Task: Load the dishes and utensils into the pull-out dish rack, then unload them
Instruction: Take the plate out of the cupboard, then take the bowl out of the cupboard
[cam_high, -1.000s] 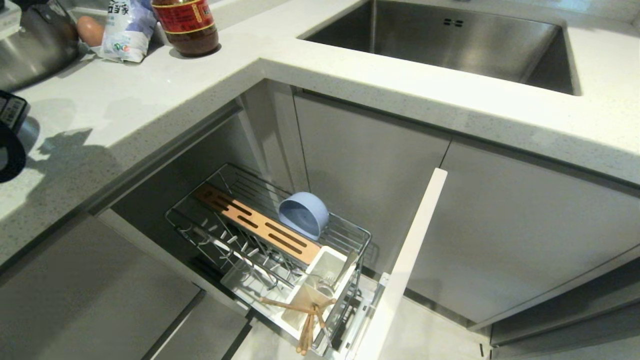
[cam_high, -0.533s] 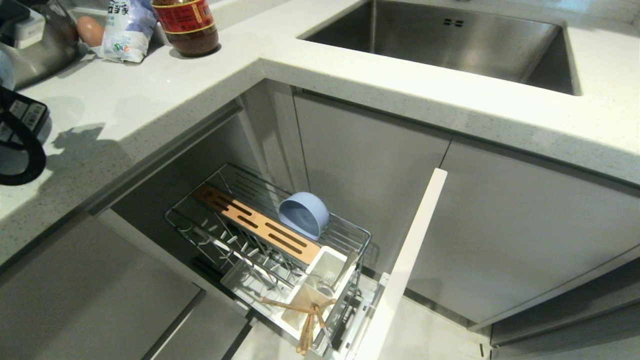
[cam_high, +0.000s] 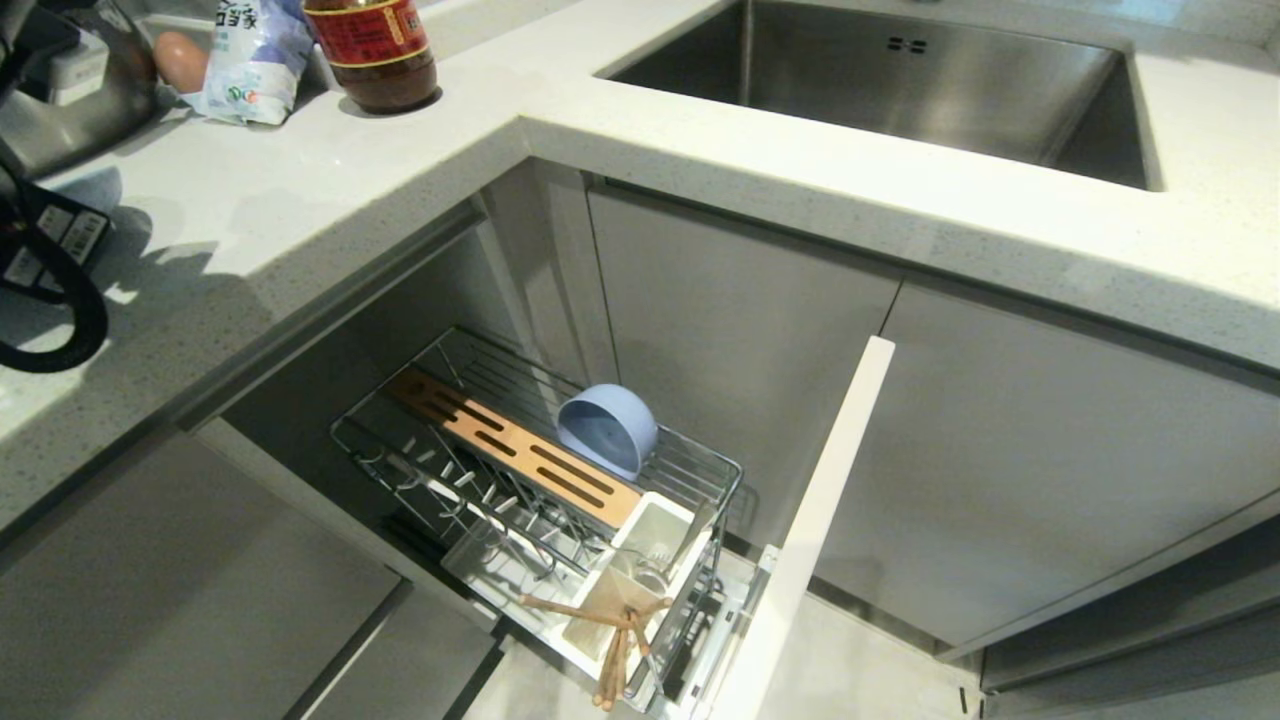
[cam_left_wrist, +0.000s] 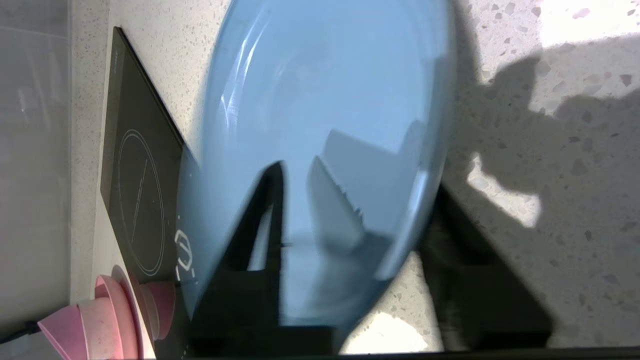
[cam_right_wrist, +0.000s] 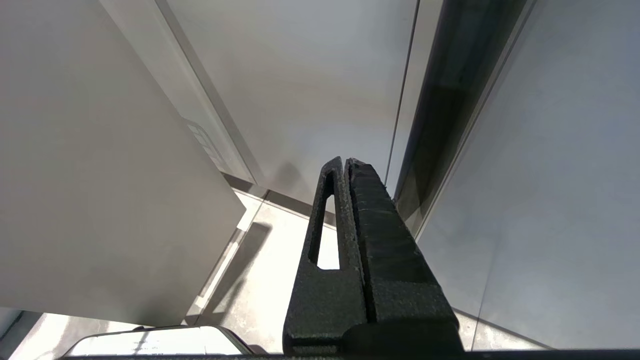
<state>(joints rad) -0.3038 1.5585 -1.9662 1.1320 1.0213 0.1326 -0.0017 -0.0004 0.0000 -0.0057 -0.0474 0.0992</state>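
While beside cooktop (cam_left_wrist: 135, 200), plate (cam_left_wrist: 320, 100) between fingers (cam_left_wrist: 260, 215).

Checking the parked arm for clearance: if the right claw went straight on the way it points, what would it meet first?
Probably the pale cabinet panel ahead of the shut right claw; nothing shows in between, though depth is hard to judge from the right wrist view.

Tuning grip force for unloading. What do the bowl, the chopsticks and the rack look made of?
Bowl: pale blue, matte, no sharp glare; looks like plastic or matte-glazed ceramic, can't tell which.
Chopsticks: light tan, dull; look like wood or bamboo.
Rack: thin bright wire with shiny highlights, likely chromed or stainless steel; its slotted strip looks like wood.
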